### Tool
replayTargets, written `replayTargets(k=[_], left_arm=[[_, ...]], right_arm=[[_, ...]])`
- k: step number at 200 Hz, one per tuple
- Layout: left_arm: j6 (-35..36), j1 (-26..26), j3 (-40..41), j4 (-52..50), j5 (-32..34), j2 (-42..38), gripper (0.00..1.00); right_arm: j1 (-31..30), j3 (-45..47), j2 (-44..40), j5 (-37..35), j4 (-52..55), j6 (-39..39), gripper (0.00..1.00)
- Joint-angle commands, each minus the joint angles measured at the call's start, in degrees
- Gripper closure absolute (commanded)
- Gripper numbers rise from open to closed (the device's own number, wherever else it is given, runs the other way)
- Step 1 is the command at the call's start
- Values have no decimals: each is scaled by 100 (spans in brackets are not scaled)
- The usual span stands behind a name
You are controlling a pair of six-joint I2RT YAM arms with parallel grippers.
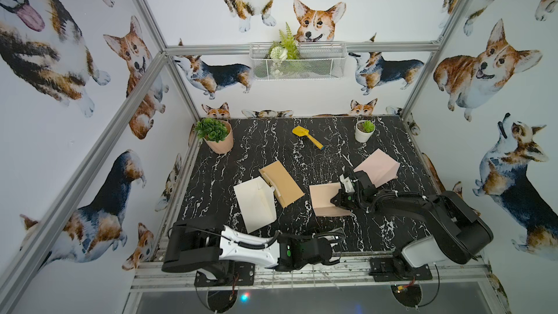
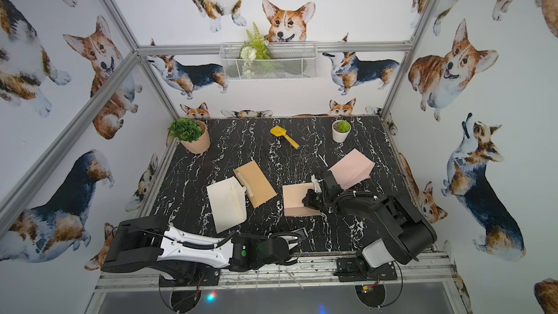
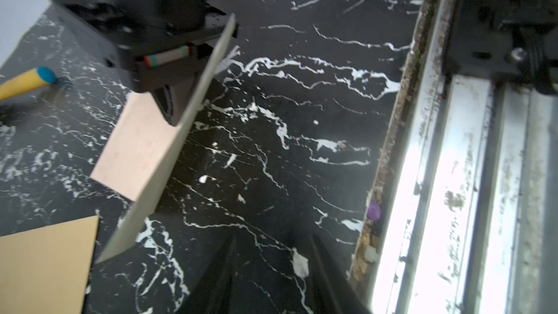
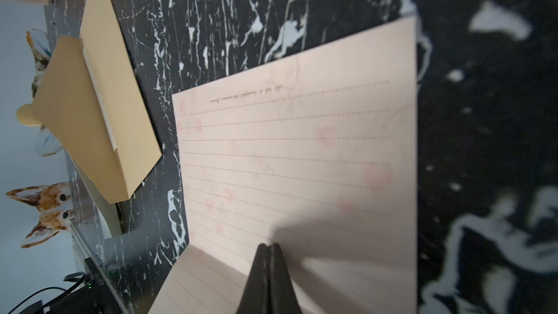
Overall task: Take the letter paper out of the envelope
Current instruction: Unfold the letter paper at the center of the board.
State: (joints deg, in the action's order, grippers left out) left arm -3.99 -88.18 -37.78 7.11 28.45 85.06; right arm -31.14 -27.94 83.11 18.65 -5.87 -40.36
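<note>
Right gripper point(image 1: 334, 203), both top views: jaws shut, tips pressing on the face of the pale pink lined letter paper point(image 1: 323, 203). The sheet is fully outside the pink paper envelope point(image 1: 379, 166) and lies near it on the black marbled worktop point(image 1: 271, 146). Left gripper point(image 1: 332, 240) is moving near the front edge.

Left wrist view: its dark fingers point(image 3: 217, 276) stand apart with nothing between them. One part of the pink sheet is raised, seen edge-on.

Right wrist view: shut fingertips point(image 4: 259, 273) press on the sheet beside a crease.

Judgement: the sheet is light, floppy and easily creased. Best taken near the fold or an edge and moved slowly.
</note>
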Motion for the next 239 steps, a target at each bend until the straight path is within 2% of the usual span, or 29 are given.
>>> replayTargets(k=[1,14,33,67,83,93,111,125,145,192,239], left_arm=[[-94,68,-426,-798,769,29,59],[-222,259,-726,-1106,827,107,64],[-831,770,-870,-1151,753,121,80],[-1430,1839,-338,36,-493,40,81],[-1407,2084,-325,368,-1088,188,84],[-1307,2103,-497,391,-1344,395,87],[-1296,2095,-907,386,-1885,957,100],[-1372,2044,-1047,572,-2318,1491,100],[-1538,1947,-1245,965,-2443,1802,100],[-1731,1893,-1161,1111,-2572,1917,100],[-1911,1848,-597,1240,-2527,1920,100]], right_arm=[[-92,95,-162,-858,894,230,100],[-179,214,-308,-1089,885,168,100],[-204,475,-505,-1189,645,36,100],[-210,648,-764,-1323,682,13,100],[-213,699,-814,-1307,695,-15,100],[-222,751,-845,-1291,639,-49,100],[-218,808,-819,-1254,500,-107,100],[-223,772,-698,-1184,434,-126,100],[-219,754,-523,-1110,360,-147,100],[-218,769,-432,-1215,282,-148,100],[-223,727,-252,-1149,139,-187,100]])
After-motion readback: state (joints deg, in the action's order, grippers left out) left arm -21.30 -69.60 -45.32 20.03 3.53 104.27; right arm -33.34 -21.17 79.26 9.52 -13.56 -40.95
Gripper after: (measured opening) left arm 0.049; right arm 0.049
